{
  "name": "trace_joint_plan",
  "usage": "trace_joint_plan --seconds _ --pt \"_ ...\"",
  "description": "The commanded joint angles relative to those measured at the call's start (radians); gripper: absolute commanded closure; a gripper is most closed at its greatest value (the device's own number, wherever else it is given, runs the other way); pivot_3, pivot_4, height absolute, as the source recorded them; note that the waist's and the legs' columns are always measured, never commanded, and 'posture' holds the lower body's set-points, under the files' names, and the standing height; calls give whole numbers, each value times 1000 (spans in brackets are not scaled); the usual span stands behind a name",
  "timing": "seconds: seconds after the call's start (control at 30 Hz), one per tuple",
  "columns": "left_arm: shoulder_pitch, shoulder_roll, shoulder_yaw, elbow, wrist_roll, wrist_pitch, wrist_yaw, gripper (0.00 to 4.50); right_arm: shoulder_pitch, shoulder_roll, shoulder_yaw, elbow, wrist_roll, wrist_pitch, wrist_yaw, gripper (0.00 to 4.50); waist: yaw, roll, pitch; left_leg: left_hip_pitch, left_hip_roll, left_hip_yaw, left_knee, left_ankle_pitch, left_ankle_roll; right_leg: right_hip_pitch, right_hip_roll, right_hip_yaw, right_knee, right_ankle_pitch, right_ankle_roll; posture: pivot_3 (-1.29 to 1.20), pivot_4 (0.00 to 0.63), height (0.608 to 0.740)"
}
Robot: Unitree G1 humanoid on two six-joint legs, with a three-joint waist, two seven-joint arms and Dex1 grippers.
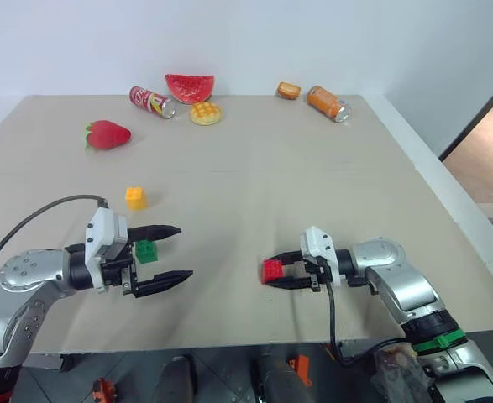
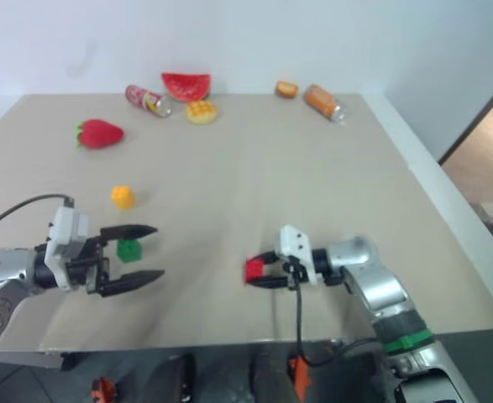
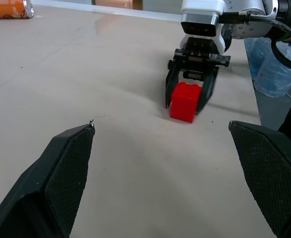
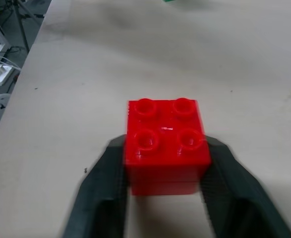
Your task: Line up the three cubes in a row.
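Your small red plastic studded cube [image 1: 272, 270] sits near the table's front edge, right of centre, pinched between the two black fingers of your right gripper [image 1: 281, 270]. The green studded cube [image 1: 146, 251] lies well to its left, on the table below the spread fingers of your left gripper [image 1: 175, 252], touching neither. The yellow-orange studded cube [image 1: 135, 197] rests just beyond the green one. Far across the beige table [image 1: 313, 185]: red toy strawberry [image 1: 107, 134], waffle-patterned bun [image 1: 205, 113], two tipped cans.
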Motion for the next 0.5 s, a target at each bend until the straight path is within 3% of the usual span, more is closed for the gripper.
trace_joint_plan --seconds 0.03,0.27,0.5 --pt "18 1 34 -6 1 -21 8 0 -20 8 1 4 -7 -19 1 3238 0 0 0 0 0 0 0 0 0 0 0 0 0 0 0 0 150 740" --pt "43 22 80 35 -9 -22 -18 0 -147 57 -6 152 -30 -73 9 3238 -3 0 0 1 1 1 1 1 1 0 0 0 0 3 -2 0 150 740" --pt "67 21 113 18 -18 -10 6 0 -246 84 8 318 -43 -152 105 3238 0 0 0 0 0 1 1 1 2 -1 0 0 0 3 -1 0 150 740"
